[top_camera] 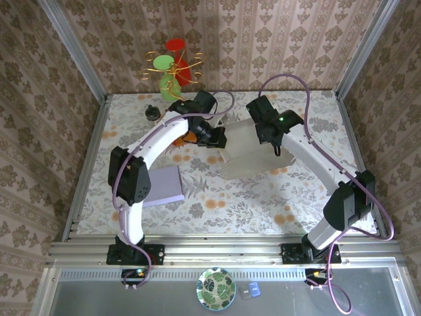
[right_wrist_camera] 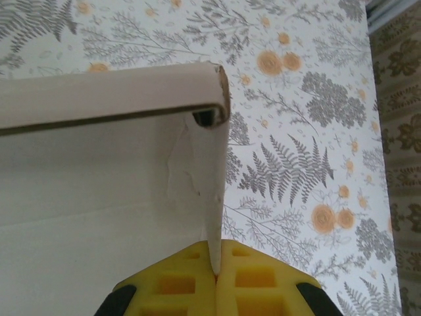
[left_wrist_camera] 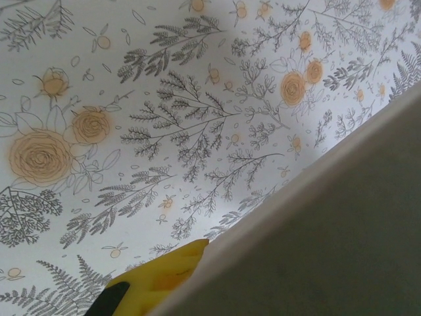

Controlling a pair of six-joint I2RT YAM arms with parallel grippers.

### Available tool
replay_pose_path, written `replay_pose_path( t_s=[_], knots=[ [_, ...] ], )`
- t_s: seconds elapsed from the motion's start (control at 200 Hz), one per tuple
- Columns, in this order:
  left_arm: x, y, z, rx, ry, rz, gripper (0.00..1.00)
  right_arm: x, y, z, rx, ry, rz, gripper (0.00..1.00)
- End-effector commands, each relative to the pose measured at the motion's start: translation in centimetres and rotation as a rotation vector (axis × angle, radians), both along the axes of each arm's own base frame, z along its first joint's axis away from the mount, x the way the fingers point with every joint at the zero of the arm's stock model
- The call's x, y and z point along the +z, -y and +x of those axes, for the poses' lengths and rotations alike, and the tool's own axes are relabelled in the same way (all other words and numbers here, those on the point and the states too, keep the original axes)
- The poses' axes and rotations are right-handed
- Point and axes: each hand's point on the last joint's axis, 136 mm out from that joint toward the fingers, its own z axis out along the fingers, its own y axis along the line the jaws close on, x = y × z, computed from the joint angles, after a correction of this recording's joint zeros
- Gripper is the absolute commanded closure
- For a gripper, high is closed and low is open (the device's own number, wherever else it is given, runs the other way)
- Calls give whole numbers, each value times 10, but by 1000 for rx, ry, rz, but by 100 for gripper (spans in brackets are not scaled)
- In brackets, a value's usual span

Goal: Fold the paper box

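The paper box (top_camera: pixel 247 153) is a cream cardboard piece, partly folded, at the middle of the flowered table between both arms. My left gripper (top_camera: pixel 215 139) is at its left edge. In the left wrist view one yellow finger (left_wrist_camera: pixel 161 275) lies against a box panel (left_wrist_camera: pixel 322 243) that hides the other finger; the jaws are shut on that panel. My right gripper (top_camera: pixel 271 137) is at the box's far right side. In the right wrist view it (right_wrist_camera: pixel 216 271) is shut on the thin edge of an upright box wall (right_wrist_camera: pixel 207 178), below a folded-over rim (right_wrist_camera: pixel 131 95).
A purple sheet (top_camera: pixel 164 186) lies flat beside the left arm. A colourful ornament stand (top_camera: pixel 172 66) and a small black object (top_camera: pixel 152 113) stand at the back left. A patterned plate (top_camera: pixel 216 288) sits in front of the metal rail (top_camera: pixel 217 251).
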Motion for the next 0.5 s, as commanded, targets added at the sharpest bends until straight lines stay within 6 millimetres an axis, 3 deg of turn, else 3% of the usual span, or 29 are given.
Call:
replay_pose_path(
  t_s=[0.0, 0.115, 0.235, 0.415, 0.49],
  knots=[
    [20, 2, -7, -13, -4, -11, 100, 5, 31, -8, -128, -15, -126, 100],
    [21, 8, -8, -6, -8, -13, 100, 16, 40, -12, -195, 7, -225, 100],
    [21, 15, -9, -11, -11, -18, 100, 26, 36, -16, -201, 42, -342, 100],
    [22, 20, -10, -13, -21, -32, 100, 19, 34, -16, -179, 21, -371, 100],
    [22, 20, -10, -13, -23, -36, 100, 13, 28, -15, -151, 7, -305, 100]
  ],
)
